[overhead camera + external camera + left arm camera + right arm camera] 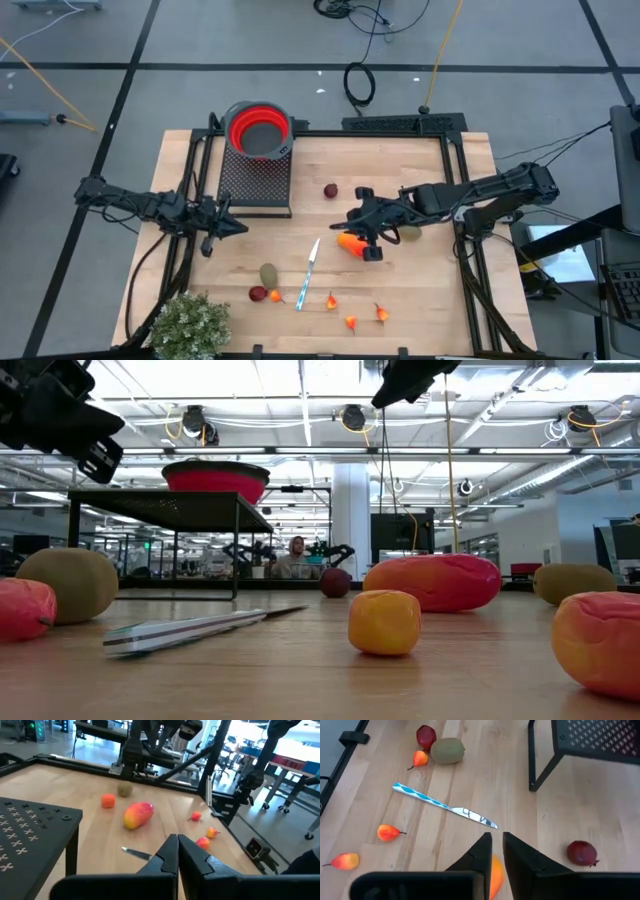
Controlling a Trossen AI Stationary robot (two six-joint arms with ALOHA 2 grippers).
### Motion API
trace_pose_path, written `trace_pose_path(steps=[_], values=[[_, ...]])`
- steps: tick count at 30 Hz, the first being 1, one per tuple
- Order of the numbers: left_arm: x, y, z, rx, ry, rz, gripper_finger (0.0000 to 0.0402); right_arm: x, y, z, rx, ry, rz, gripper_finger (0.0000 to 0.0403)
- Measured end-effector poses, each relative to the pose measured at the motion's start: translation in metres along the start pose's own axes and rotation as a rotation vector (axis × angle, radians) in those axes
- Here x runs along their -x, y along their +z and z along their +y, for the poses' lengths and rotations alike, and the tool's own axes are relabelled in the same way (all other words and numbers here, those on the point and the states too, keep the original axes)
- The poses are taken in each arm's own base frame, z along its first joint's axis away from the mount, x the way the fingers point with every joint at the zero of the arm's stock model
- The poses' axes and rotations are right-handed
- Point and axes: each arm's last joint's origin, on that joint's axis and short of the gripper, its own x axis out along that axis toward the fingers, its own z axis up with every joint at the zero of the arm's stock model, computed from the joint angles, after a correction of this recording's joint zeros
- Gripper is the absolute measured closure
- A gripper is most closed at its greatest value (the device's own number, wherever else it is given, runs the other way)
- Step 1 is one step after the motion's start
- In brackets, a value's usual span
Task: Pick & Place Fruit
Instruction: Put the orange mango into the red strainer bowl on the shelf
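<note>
Orange-red elongated fruit (350,243) lies on the counter (420,290) beneath the right tool (366,238).
Its fingers stand slightly parted, gripping nothing; left tool (222,228) clenched, raised.

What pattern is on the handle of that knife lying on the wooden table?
The knife's handle has blue and white diamonds, clearest in the right wrist view.

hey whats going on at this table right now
A two-armed robot is sorting toy fruit on a wooden table. The right tool sits right over the elongated orange-red fruit mid-table, fingers only narrowly apart. The left tool waits shut beside the black mesh stand carrying a red bowl. Other fruits and a knife lie scattered nearby.
</note>
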Motion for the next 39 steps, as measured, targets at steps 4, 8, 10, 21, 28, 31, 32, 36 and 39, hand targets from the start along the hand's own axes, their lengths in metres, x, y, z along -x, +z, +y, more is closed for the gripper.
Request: trace_pose_path(steps=[4,8,10,21,28,31,32,36,39], values=[[0.000,-0.001,0.000,-0.022,0.001,0.006,0.0393,0.000,0.000,0.000,-0.035,0.002,0.001,0.0332],[0.000,-0.002,0.000,-0.023,-0.017,0.024,0.0399,0.000,-0.002,0.000,-0.095,0.002,0.017,0.0310],[0.000,-0.003,0.000,-0.022,-0.024,0.040,0.0400,0.000,-0.004,0.000,-0.130,0.002,0.040,0.0298],[0.007,-0.001,-0.001,-0.049,-0.046,-0.008,0.0398,-0.017,-0.010,0.003,-0.218,0.038,0.125,0.0217],[0.008,0.000,-0.001,-0.012,-0.049,-0.012,0.0393,-0.047,-0.018,0.006,-0.198,0.027,0.210,0.0151],[0.008,-0.001,0.000,0.010,-0.048,-0.003,0.0400,-0.053,-0.022,0.007,-0.195,0.019,0.252,0.0129],[0.008,-0.002,0.000,0.010,-0.047,0.003,0.0400,-0.056,-0.024,0.007,-0.193,0.018,0.267,0.0123],[0.008,-0.002,0.000,0.014,-0.043,0.005,0.0391,-0.063,-0.028,0.008,-0.191,0.013,0.301,0.0104],[0.008,-0.002,0.000,0.013,-0.043,0.005,0.0392,-0.067,-0.029,0.008,-0.198,0.013,0.313,0.0097]])
